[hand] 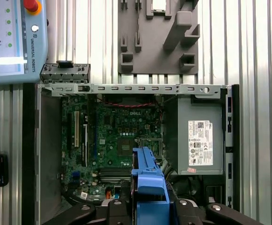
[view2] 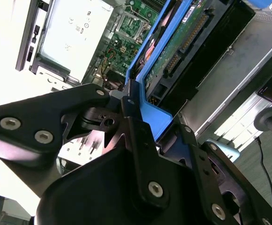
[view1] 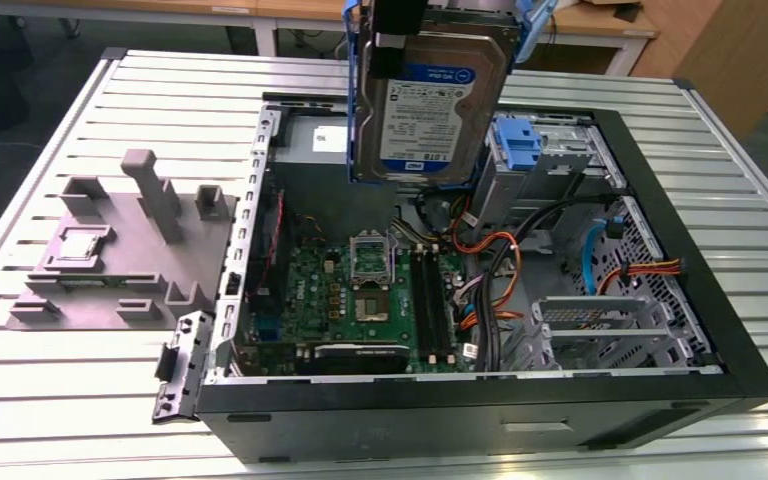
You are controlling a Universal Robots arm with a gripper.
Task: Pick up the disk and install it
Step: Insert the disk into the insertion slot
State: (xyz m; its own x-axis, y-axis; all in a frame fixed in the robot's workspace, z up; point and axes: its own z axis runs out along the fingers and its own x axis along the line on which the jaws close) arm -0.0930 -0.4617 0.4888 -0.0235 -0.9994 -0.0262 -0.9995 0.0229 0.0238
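The disk (view1: 431, 100), a silver drive with a white and blue label in a blue carrier, hangs upright over the rear of the open computer case (view1: 491, 400). My gripper (view1: 418, 20) holds it from above, shut on the carrier's top edge. In the second wrist view the black fingers (view2: 128, 117) clamp the blue carrier, and the disk's circuit-board side (view2: 182, 37) slants away from them. In the first wrist view the carrier's blue edge (hand: 147, 176) sticks out from the gripper (hand: 147, 204) above the motherboard (hand: 121, 136).
The case lies open on a slatted metal table (view1: 104, 400). Inside are a grey power-supply box (hand: 199, 140), loose cables (view1: 491, 280), a blue bracket (view1: 518, 145) and a metal drive cage (view1: 604, 330). A grey fixture (view1: 117, 250) sits at the exterior view's left. A teach pendant (hand: 14, 37) lies nearby.
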